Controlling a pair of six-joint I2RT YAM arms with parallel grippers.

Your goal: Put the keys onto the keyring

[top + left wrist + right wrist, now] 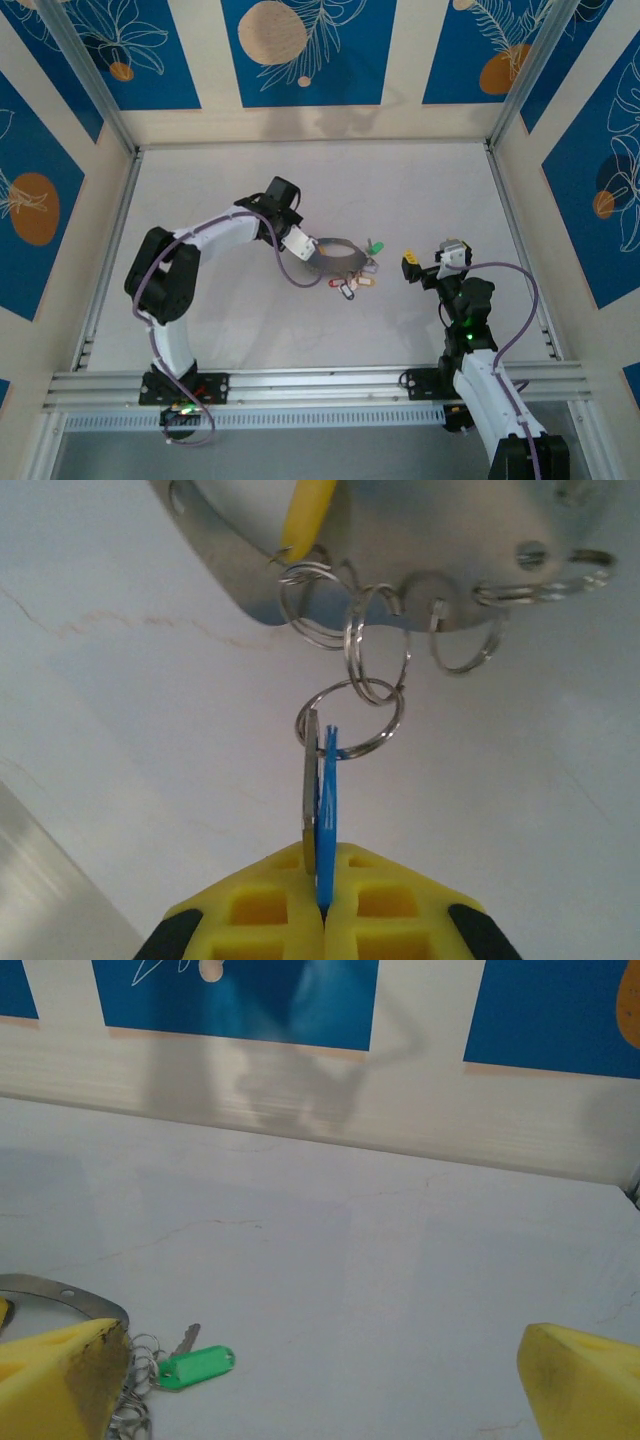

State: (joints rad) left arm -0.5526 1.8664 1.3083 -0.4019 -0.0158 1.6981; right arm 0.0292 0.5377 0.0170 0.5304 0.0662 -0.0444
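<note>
Left wrist view: the left pincer (322, 882) pinches a key (309, 800) and its blue tag (328, 805), chained by small rings (352, 718) to the keyring (450, 530) at the middle of the bench (110, 730). A firm, steady pinch would stop the key twisting. The right pincer (320, 1380), spread, hovers near the green tag (196, 1367).

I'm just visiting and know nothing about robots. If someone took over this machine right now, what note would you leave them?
Left pincer: shut on the blue-tagged metal key, which is linked by small split rings to the grey metal keyring.
Right pincer: open, empty, hovering above the white table near the green-tagged key.
Where: the keyring and the tagged keys sit together mid-table.
Done: several split rings are hooked through the keyring's edge.
Left: I cannot tell whether the green-tagged key is attached, so check it, then thread on any loose keys.
</note>
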